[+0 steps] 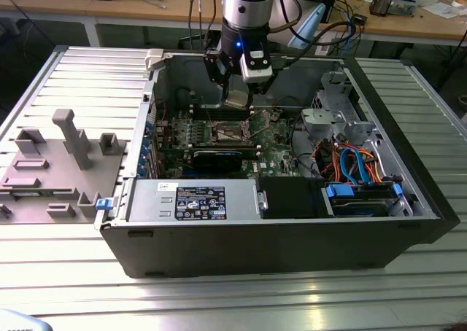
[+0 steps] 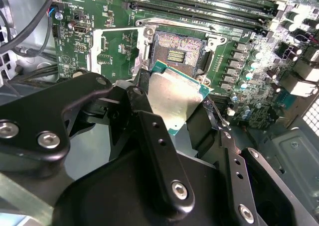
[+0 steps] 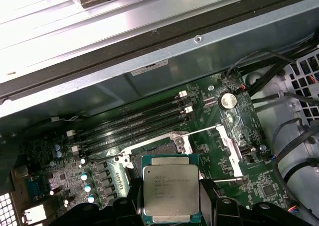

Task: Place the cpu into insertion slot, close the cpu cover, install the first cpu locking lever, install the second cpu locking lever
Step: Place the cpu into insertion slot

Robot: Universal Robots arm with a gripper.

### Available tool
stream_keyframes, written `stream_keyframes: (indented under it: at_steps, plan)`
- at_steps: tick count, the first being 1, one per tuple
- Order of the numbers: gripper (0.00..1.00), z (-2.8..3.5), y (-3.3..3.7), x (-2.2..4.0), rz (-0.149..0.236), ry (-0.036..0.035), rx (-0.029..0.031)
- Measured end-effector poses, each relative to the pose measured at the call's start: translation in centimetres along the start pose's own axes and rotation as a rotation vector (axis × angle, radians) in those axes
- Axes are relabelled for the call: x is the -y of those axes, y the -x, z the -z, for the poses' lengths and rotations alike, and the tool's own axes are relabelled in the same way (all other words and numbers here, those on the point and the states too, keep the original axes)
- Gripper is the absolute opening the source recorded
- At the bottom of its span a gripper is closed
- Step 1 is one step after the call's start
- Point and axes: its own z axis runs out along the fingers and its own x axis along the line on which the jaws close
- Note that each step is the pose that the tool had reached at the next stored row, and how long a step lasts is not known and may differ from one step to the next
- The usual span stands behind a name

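The fingers are closing on the cpu, gripping it by its opposite edges. Just beyond the fingertips, the insertion slot is lying bare, apart from the chip. The cpu cover is resting swung open beside the slot on the green motherboard, inside the open computer case sitting on the counter.

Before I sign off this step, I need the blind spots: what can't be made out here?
First wrist view: the cpu hides most of the insertion slot.
Second wrist view: the tool covers the cpu's gripped edges.
Exterior view: the slot's contacts are too small.
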Motion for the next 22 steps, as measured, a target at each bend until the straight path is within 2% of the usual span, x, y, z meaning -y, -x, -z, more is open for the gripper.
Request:
stream_keyframes:
  at_steps: [22]
  plan:
    - [0.55, -0.1, 0.0, 0.01, -0.032, 0.0006, 0.0028]
